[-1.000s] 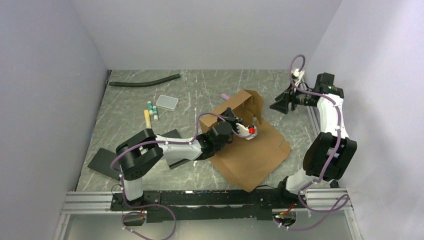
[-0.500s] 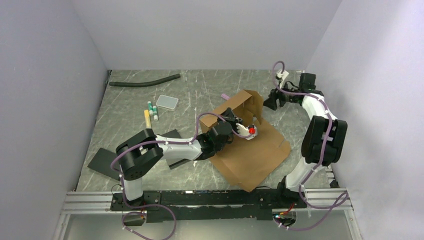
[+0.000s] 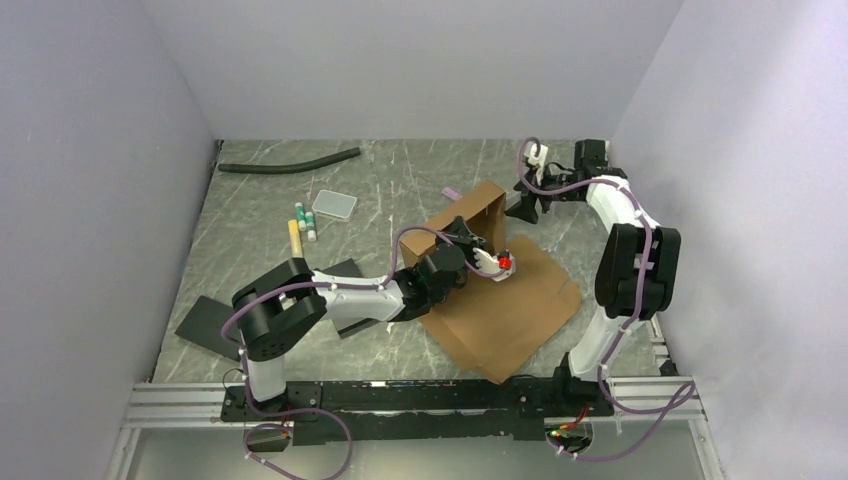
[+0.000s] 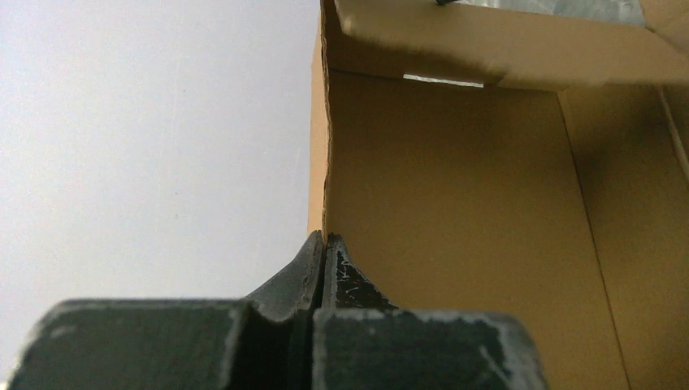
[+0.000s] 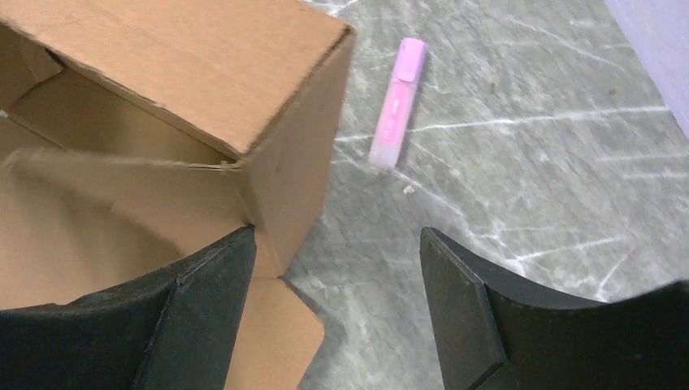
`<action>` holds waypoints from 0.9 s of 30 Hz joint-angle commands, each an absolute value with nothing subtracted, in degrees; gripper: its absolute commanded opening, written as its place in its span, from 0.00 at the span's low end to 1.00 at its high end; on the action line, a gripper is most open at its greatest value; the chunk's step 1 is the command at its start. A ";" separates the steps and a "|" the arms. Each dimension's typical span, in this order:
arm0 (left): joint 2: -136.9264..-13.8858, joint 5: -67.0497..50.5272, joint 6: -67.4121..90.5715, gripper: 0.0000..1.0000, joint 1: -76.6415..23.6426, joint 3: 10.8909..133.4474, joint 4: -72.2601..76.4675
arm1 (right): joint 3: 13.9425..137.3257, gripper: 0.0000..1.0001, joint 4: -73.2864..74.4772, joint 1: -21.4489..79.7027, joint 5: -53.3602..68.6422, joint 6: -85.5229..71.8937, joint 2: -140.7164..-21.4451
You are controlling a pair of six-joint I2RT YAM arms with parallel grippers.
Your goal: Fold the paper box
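Checking top view first: box point(image 3: 505, 300) is lying just right of centre frame on the table point(image 3: 400, 170), turned like a diamond. Most of it is lying flat. One wall is standing along its upper edge, running from lower left to upper right. Left gripper point(image 3: 466, 232) is reaching in from the lower left and meeting that wall near its middle. Right gripper point(image 3: 527, 205) is hovering just off the wall's upper-right end, so the right arm is the nearer one for that corner. Pink marker point(image 3: 450, 192) is lying just behind the wall, on the upper-left side.

Left wrist view: jaws are clenched, tips point(image 4: 323, 244) pressed together low in frame. The wall's vertical edge is running straight down into the seam between them, so I'm reading it as a pinch on the box point(image 4: 455, 244). Inner face is filling the right half, with a flap folding over along the top.

Right wrist view: jaws are spread wide and gripping nothing, gripper point(image 5: 337, 301) low in frame. The box corner point(image 5: 203, 73) is sitting upper left of the gap, with the left finger point(image 5: 211, 292) overlapping the end wall and the right finger over bare table. Marker point(image 5: 398, 101) is lying above the gap, clear of both.

Next move is likely needing a shift left to straddle that end wall.
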State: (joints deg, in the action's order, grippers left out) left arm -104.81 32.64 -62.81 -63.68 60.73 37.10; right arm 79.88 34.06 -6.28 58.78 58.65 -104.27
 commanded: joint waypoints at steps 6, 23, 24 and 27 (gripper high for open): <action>-102.33 32.65 -63.43 0.00 -64.55 60.66 39.98 | 78.44 0.78 35.05 -3.69 61.11 62.50 -102.05; -102.61 32.95 -60.94 0.00 -65.74 61.71 38.94 | 55.61 0.32 -13.65 -0.26 52.78 30.01 -95.13; -102.60 32.96 -60.69 0.00 -65.81 61.89 38.90 | 54.98 0.26 -14.94 -0.26 53.05 29.60 -95.18; -102.66 33.27 -59.36 0.00 -65.98 62.75 38.23 | 52.48 0.00 -19.07 -0.26 53.46 26.94 -94.71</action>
State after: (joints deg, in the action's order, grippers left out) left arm -104.81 33.28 -61.71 -65.12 60.75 37.06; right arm 54.72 -7.84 -0.45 52.31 31.79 -96.47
